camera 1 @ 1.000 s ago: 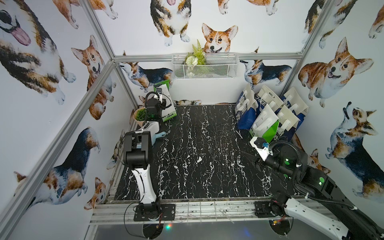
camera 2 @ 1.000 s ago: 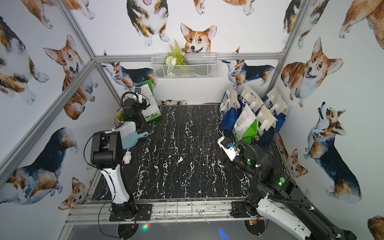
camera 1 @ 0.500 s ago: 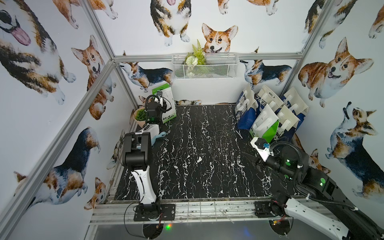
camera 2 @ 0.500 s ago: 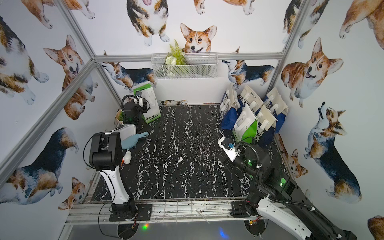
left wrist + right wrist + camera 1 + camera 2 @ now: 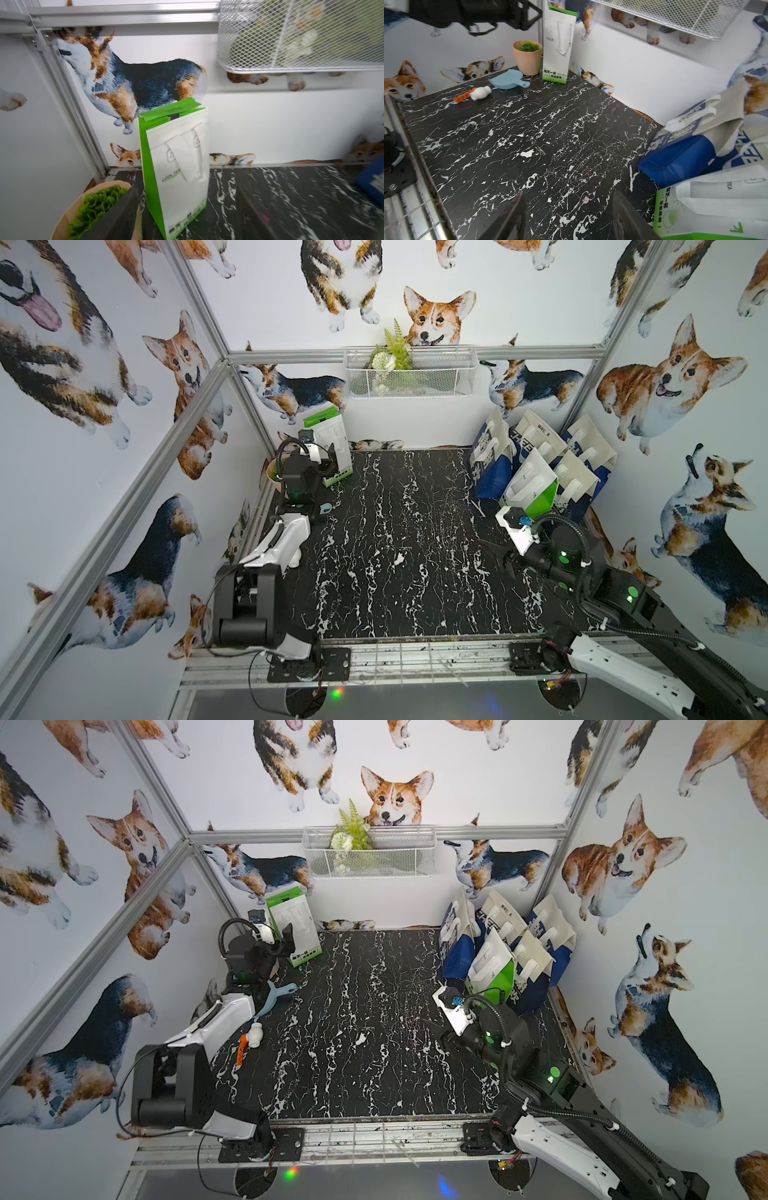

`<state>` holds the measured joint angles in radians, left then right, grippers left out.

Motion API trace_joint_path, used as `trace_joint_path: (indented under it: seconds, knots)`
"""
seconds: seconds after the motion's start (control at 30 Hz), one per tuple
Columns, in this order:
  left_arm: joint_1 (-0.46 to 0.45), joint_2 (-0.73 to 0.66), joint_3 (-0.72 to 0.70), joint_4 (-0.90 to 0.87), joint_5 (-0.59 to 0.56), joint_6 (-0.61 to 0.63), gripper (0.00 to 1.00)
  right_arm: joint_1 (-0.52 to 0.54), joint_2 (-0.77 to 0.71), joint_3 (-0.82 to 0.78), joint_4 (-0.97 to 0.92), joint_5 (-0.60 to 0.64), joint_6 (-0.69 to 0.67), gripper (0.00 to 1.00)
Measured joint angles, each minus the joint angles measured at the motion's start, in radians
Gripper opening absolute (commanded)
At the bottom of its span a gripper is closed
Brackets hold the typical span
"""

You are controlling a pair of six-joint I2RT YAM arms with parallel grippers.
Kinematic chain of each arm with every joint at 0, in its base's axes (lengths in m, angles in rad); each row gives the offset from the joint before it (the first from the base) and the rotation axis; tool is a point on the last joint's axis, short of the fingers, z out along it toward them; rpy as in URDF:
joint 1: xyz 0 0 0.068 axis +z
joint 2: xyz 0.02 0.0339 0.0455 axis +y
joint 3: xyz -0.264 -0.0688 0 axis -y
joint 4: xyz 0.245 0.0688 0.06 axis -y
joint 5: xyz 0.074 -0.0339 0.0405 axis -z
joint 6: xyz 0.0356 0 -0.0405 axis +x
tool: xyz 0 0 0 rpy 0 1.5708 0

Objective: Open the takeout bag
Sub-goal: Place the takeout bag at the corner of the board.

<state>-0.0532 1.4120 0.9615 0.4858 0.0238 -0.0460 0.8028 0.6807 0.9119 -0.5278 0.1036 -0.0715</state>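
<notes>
The left claw [image 5: 186, 189] is seen spread wide, with nothing held between its dark fingers. The right claw [image 5: 568, 193] is likewise parted and empty over bare table [image 5: 529, 135]. The bag [image 5: 176, 155] to be opened is stood upright straight ahead of the left claw and is not touched by it. A plant pot [image 5: 68, 207] is found just beside one finger, close against the bag's green side.

A green flap [image 5: 170, 111] is folded across the bag's mouth, with a dark slit showing beneath it. The step in hand is taken to be the left claw's drawing back from the bag after work at its top. For the next move, the claw would need to be drawn back further and the bag left standing, since so light a bag could easily be tipped.

The bag is shaped as a tall, narrow box of soft, matt, felt-like cloth with stitched seams. A flat white handle [image 5: 185, 158] is hung limp on its face. The table is glossy black, veined with white. A heap of similar bags [image 5: 685, 149] is slumped beside the right claw.
</notes>
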Motion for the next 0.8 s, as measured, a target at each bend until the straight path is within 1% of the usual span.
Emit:
trace_joint_path:
  seconds: [0.17, 0.23, 0.33, 0.37, 0.43, 0.53, 0.63, 0.7, 0.8]
  knots:
    - [-0.040, -0.292, -0.093, -0.279, 0.116, -0.204, 0.74, -0.030, 0.114, 0.059, 0.001, 0.145, 0.123, 0.70]
    - [-0.059, -0.377, -0.121, -0.359, 0.159, -0.262, 0.74, -0.059, 0.167, 0.080, 0.004, 0.186, 0.174, 0.70]
    - [-0.093, -0.501, -0.140, -0.542, 0.241, -0.329, 0.74, -0.129, 0.255, 0.132, 0.003, 0.217, 0.247, 0.71]
    - [-0.108, -0.532, -0.140, -0.584, 0.263, -0.335, 0.74, -0.150, 0.281, 0.151, 0.005, 0.232, 0.265, 0.71]
    - [-0.177, -0.617, -0.139, -0.688, 0.311, -0.338, 0.74, -0.199, 0.323, 0.188, 0.001, 0.254, 0.296, 0.72]
    - [-0.267, -0.710, -0.139, -0.814, 0.359, -0.305, 0.74, -0.302, 0.349, 0.214, -0.002, 0.266, 0.330, 0.72]
    - [-0.285, -0.773, -0.154, -0.909, 0.364, -0.257, 0.74, -0.419, 0.373, 0.217, -0.019, 0.261, 0.365, 0.72]
    - [-0.288, -0.805, -0.182, -0.945, 0.378, -0.232, 0.74, -0.476, 0.383, 0.211, -0.034, 0.261, 0.390, 0.72]
    - [-0.288, -0.848, -0.231, -0.963, 0.404, -0.205, 0.74, -0.528, 0.373, 0.173, -0.039, 0.257, 0.418, 0.72]
